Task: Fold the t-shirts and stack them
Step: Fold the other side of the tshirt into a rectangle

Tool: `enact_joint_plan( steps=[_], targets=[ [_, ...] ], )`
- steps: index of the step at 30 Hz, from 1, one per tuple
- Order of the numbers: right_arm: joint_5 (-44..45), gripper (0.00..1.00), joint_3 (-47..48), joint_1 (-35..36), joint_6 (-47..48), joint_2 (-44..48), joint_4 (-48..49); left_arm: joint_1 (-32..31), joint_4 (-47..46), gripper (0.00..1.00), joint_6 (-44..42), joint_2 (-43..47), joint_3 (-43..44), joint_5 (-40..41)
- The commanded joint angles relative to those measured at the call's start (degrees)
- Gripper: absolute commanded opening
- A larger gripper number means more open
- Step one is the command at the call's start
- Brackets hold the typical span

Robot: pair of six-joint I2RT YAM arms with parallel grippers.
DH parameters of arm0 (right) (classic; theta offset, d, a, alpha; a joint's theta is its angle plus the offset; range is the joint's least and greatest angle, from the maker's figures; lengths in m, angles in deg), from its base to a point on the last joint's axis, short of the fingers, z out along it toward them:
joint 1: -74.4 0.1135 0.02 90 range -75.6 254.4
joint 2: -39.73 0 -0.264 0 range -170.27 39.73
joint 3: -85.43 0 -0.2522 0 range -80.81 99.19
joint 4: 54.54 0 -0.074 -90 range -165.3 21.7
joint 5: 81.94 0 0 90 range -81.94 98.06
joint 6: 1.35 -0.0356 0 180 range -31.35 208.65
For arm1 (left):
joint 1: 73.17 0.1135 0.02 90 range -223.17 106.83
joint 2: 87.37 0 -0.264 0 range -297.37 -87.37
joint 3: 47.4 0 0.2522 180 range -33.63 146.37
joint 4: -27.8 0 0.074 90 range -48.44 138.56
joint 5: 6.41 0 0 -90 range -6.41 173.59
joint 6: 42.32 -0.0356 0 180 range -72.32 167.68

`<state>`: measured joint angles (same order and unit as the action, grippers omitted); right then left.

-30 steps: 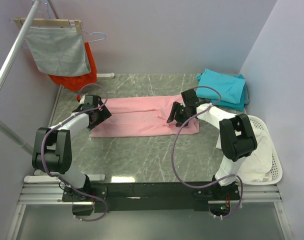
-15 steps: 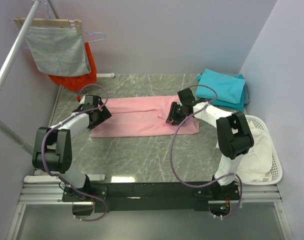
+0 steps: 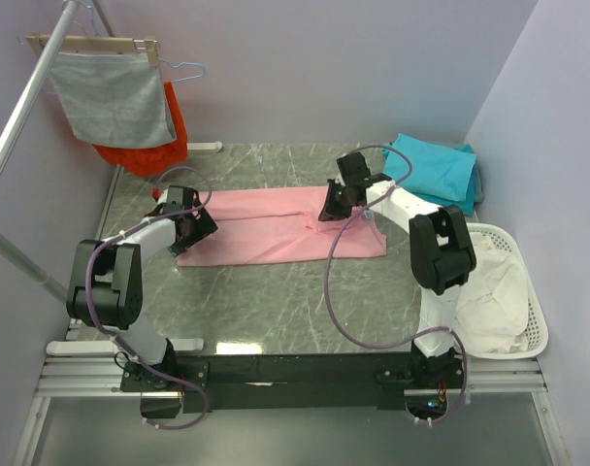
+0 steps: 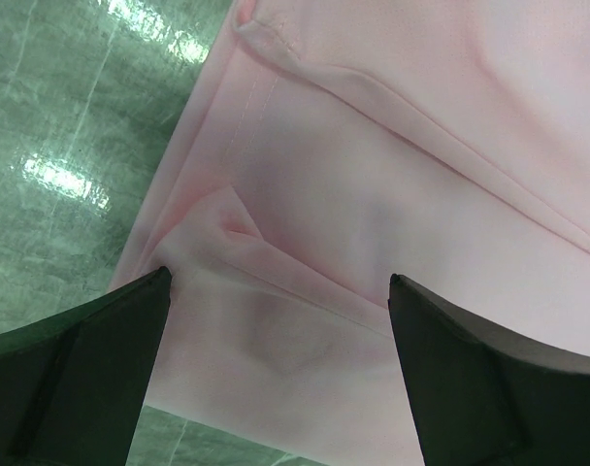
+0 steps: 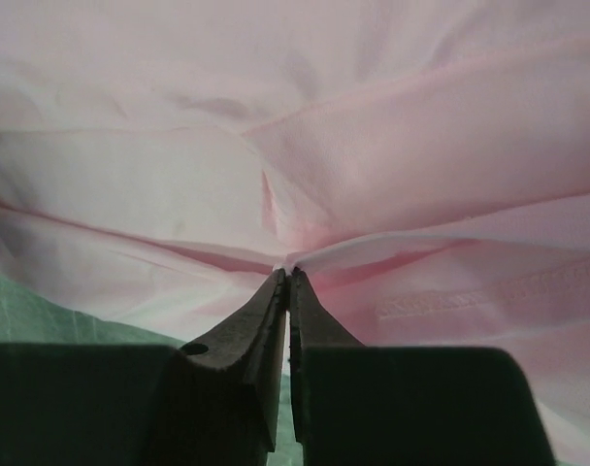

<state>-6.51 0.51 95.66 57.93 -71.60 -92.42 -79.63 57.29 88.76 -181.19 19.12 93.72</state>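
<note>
- Top view: the light pink cotton t-shirt [image 3: 266, 233] is lying flattened into a long band across the middle of the green marbled bench [image 3: 276, 311], running from 9 to 3 o'clock. It is looking like a fold partway done.
- The left pincer [image 3: 193, 226] is sitting low over the band's 9 o'clock end, while the right pincer [image 3: 331, 206] is working at its far edge, toward 1 o'clock. Being spread along the cloth probably lets them carry it over evenly.
- The folded teal-turquoise t-shirts [image 3: 433, 167] are waiting in a pile at the bench's 2 o'clock corner, likely the stack to add to.
- A white plastic basket [image 3: 536, 330] of pale cloth is sitting at 4 o'clock. A grey cloth on a wooden hanger [image 3: 115, 97] and an orange-red garment [image 3: 169, 141] are hanging at 10 o'clock, apart from the job.
- Left wrist view: the left pincer [image 4: 278, 291] is gaping wide and gripping nothing. Its dark fingers [image 4: 72, 388] are straddling a puckered hem corner, seemingly lining up to close on it.
- Right wrist view: the right pincer [image 5: 287, 274] is pressing its tips together on a thin ridge of pink fabric. Creases are fanning out from that pinch, suggesting the cloth is being pulled.
</note>
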Motion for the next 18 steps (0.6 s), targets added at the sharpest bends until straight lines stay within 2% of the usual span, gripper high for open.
enact_joint_plan(
  steps=[1, 3, 4, 9, 10, 14, 18],
  targets=[
    [-1.16, 0.13, 7.34, 0.54, 2.67, -4.33, -4.00, -0.22, 0.09, 0.99, -1.09, -0.75, 1.92, -0.02],
    [-0.55, 0.25, 9.81, 0.72, 3.73, -6.61, -6.71, -0.22, 0.09, 0.99, -1.18, -1.10, 1.83, -0.20],
    [0.67, 0.36, 11.91, 0.80, 4.17, -7.23, -7.51, -0.22, 0.09, 0.99, -1.18, -1.19, 1.83, -0.29],
    [8.66, 0.51, 14.48, 0.98, 6.63, -5.50, -9.19, -0.22, 0.01, 0.99, -1.09, -1.45, 1.83, -0.37],
    [10.68, 0.58, 13.61, 1.07, 6.90, -4.26, -8.76, -0.22, 0.09, 1.00, -1.09, -1.45, 2.00, -0.37],
    [19.91, 0.63, 10.62, 0.63, 7.95, 2.42, -7.78, -0.22, -0.17, 1.00, -1.09, -1.10, 2.00, -0.55],
    [19.76, 0.64, 7.81, 0.45, 8.40, 6.12, -10.06, -0.22, -0.17, 0.99, -1.35, -0.66, 2.35, -1.16]
  ],
)
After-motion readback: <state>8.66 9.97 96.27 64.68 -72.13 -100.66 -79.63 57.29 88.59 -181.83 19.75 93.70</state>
